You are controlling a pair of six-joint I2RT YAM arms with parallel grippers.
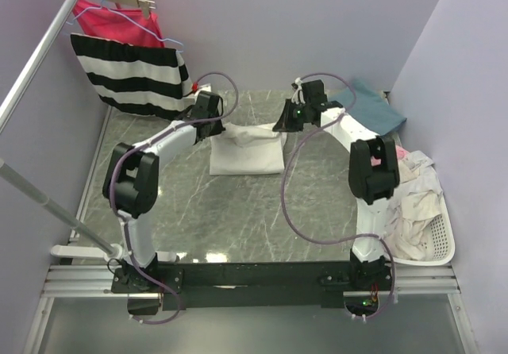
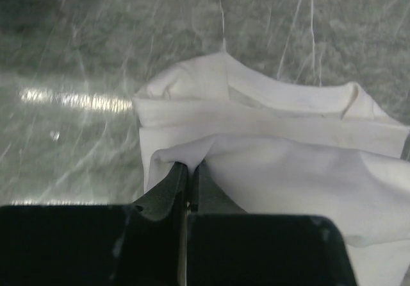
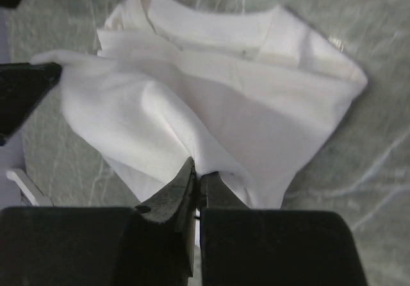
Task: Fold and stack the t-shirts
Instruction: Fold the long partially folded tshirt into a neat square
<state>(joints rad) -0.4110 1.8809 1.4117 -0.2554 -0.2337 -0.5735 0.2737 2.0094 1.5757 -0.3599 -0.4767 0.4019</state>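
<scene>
**Item: white t-shirt (image 1: pixel 248 154), part-folded.** It lay at the middle of the table (image 1: pixel 238 219). Its long axis ran side to side, from one gripper to the other.

**Holds.**
- The left gripper (image 2: pixel 188 168) was closed, pinching a raised fold at the shirt's far left corner.
- The right gripper (image 3: pixel 197 172) was likewise closed on a fold at the far right corner.
- Each arm stood at its own end, neither nearer than the other.
- From both grippers the rest of the cloth lay toward the arm bases (image 1: pixel 139 282), with the held edge lifted and the body flat.

**Judgement.** The next step was probably to release that edge, already carried across the short axis with both ends level.

**Surface.** Grey-green marbled top, glossy and smooth; the cloth would likely slide on it. Bare tabletop showed on the shirt's near side.

**Surroundings, placed from the white t-shirt.**
- A teal t-shirt (image 1: pixel 375 104) lay beyond and to the right.
- A basket (image 1: pixel 441 247) of pale t-shirts (image 1: pixel 413 199) stood to the right and nearer.
- A striped garment (image 1: pixel 135 72) hung beyond and to the left, its hem near the left gripper.
- A red-pink garment (image 1: pixel 119 21) hung behind the striped one.
</scene>
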